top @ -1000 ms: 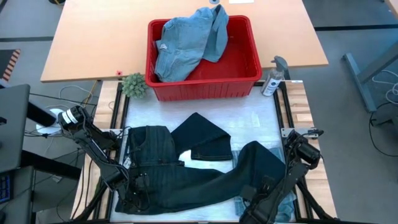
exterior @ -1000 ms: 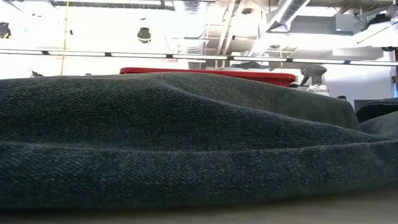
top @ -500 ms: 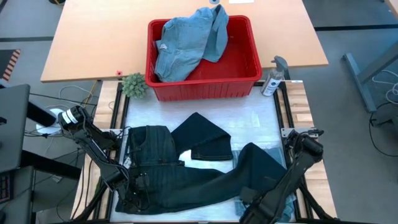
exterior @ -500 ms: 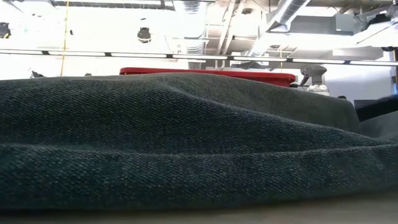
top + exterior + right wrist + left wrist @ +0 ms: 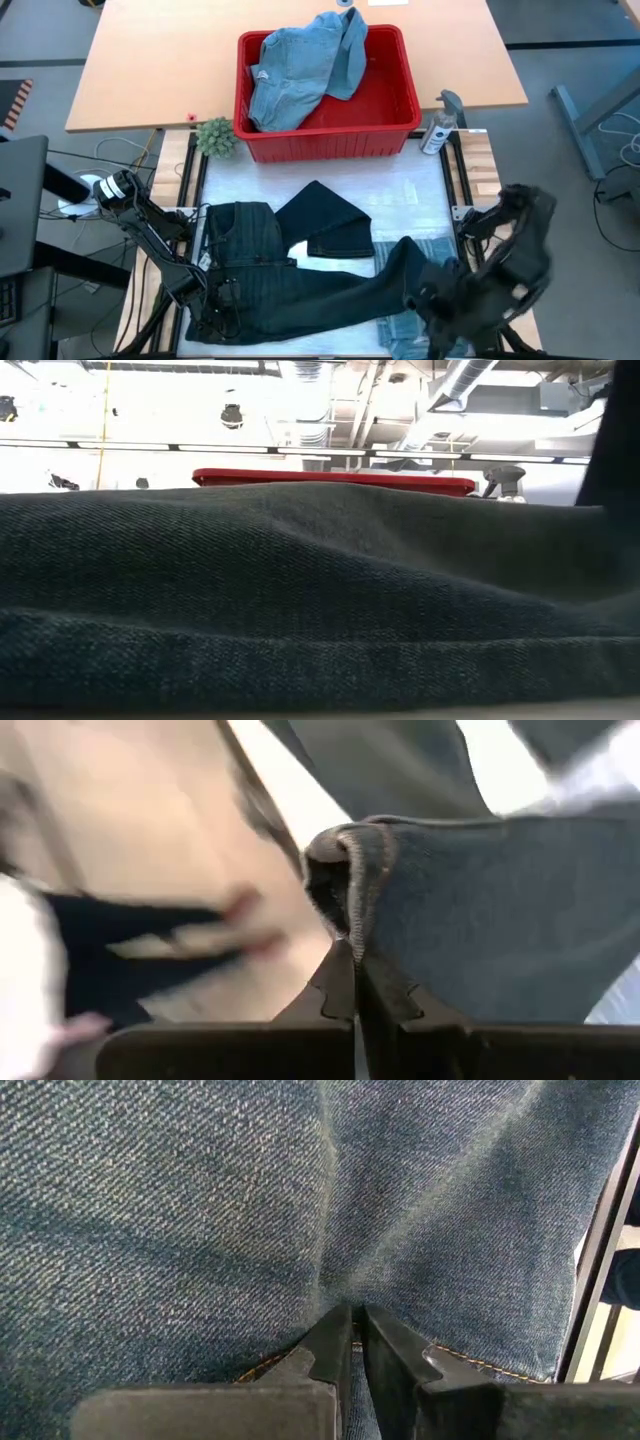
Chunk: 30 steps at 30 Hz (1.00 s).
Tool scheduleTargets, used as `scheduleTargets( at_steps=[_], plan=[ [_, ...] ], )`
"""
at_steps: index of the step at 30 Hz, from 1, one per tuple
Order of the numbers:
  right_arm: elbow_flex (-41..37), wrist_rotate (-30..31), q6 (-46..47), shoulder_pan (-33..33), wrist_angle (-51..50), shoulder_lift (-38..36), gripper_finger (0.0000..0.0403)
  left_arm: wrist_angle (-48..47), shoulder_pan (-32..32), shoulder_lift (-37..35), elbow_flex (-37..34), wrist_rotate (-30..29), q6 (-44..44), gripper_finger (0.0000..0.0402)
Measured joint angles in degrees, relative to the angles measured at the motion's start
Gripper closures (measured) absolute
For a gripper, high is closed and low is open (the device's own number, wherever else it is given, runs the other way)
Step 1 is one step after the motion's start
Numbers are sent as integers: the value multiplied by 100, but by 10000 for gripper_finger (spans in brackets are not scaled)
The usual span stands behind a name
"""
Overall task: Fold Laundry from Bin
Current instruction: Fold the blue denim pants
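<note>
- Two claws hold one pair of trousers (image 5: 300, 290), seen from above: spread across the near tabletop (image 5: 410, 195), waist to the left, one leg doubled back toward the middle, which suits folding.
- High view, left claw (image 5: 205, 288): at the waistband, likely pinning that end so the cloth stays put.
- High view, right claw (image 5: 432, 300): at the far leg end, arm blurred, likely lifting the hem to carry it over.
- High view, bin (image 5: 400, 130): beyond the trousers, a light blue garment (image 5: 300, 65) draped inside, waiting its turn; a spray bottle (image 5: 438, 128) and small plant (image 5: 215, 137) flank it.
- Low view: dark cloth fills the lower part of the picture; the bin's red rim (image 5: 330, 478) shows behind.
- Left wrist view: fingers (image 5: 335, 1345) pressed together, pinching denim at a seam.
- Right wrist view: fingers (image 5: 345, 985) pressed together on a folded hem edge, raised off the tabletop.
</note>
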Motion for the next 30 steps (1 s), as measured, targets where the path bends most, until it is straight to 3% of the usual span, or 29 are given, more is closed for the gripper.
scheduleTargets(
  at_steps=[7, 13, 16, 19, 21, 23, 30],
  plan=[
    [391, 1396, 264, 282, 582, -896, 380, 0, 0, 0, 0, -4, -4, 377],
    [393, 2947, 2211, 611, 450, -1191, 380, 0, 0, 0, 0, -41, -41, 377],
    [393, 3269, 2582, 727, 405, -1277, 380, 0, 0, 0, 0, -214, -4, 377],
    [395, 3038, 3474, 771, -82, -1228, 380, -1, 7, 0, 0, -295, -72, 377],
    [353, 2191, 4180, 794, -371, -1136, 380, 0, 7, 0, 0, -292, -144, 377],
    [97, 1550, 4362, 772, -312, -1096, 380, 9, 7, 0, 0, -282, -157, 377],
    [-683, 454, 4610, 758, -385, -951, 380, 26, 4, 0, 0, -294, -137, 376]
  ],
)
